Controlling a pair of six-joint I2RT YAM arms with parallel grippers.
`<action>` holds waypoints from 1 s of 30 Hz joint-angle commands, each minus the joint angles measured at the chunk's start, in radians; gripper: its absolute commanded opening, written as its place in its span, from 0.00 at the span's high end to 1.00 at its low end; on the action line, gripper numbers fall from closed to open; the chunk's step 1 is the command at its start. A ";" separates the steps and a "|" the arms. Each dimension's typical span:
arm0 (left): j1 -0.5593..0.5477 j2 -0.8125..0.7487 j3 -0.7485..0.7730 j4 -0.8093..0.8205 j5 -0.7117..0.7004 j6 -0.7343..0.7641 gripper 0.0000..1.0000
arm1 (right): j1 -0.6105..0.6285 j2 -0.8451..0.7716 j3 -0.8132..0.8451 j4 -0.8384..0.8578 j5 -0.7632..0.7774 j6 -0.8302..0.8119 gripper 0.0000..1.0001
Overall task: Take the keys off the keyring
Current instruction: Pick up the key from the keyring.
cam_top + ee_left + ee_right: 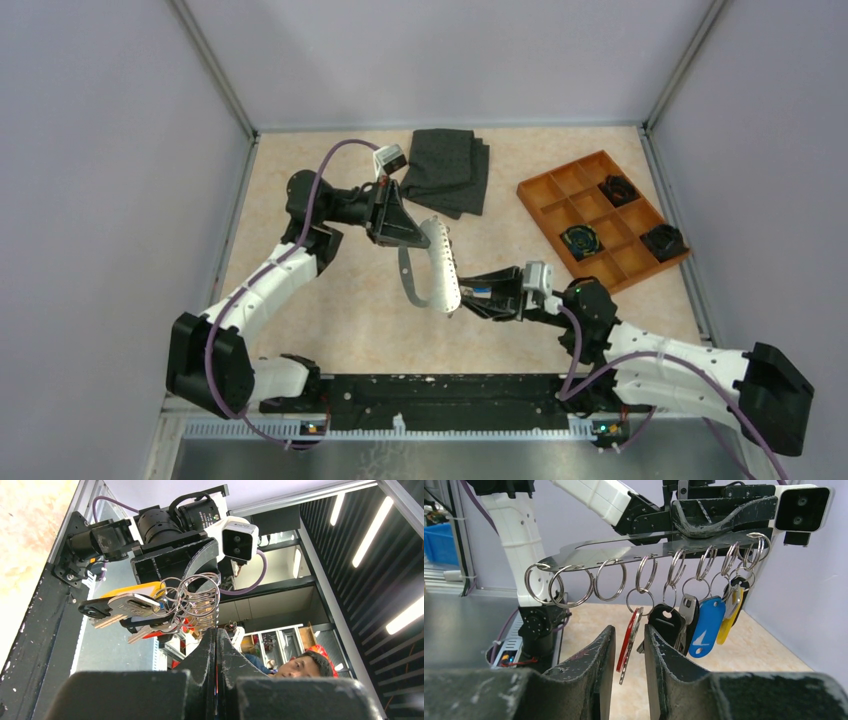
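The keyring (440, 265) is a pale grey metal band held above the table, with a row of split rings (609, 580) hanging from it. My left gripper (415, 232) is shut on the band's thin edge (216, 630). Several keys dangle from the rings: a red key (628, 640), a black one (666, 622), a blue one (705, 627) and a yellow one (728, 615). My right gripper (629, 628) reaches in under the band (470, 297). Its fingers stand narrowly open on either side of the red key, with a gap showing on both sides.
A folded dark grey cloth (447, 170) lies at the back of the table. An orange compartment tray (545, 195) at the right holds black clumps (617, 188). Grey walls enclose the table on three sides.
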State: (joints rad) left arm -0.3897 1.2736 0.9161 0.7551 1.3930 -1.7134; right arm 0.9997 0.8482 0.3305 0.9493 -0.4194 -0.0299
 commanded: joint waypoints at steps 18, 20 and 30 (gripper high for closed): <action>-0.017 -0.023 0.030 -0.005 -0.037 -0.029 1.00 | 0.034 0.051 0.041 0.127 -0.007 0.055 0.80; -0.017 -0.022 0.030 -0.005 -0.037 -0.028 1.00 | 0.034 0.050 0.040 0.125 -0.004 0.057 0.81; -0.017 -0.015 0.020 -0.004 -0.021 -0.016 1.00 | 0.036 0.014 0.082 -0.040 0.051 0.071 1.00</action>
State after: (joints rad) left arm -0.4026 1.2736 0.9161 0.7517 1.3907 -1.6993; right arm 1.0214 0.8989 0.3359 0.9970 -0.4042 0.0280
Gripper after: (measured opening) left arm 0.007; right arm 0.043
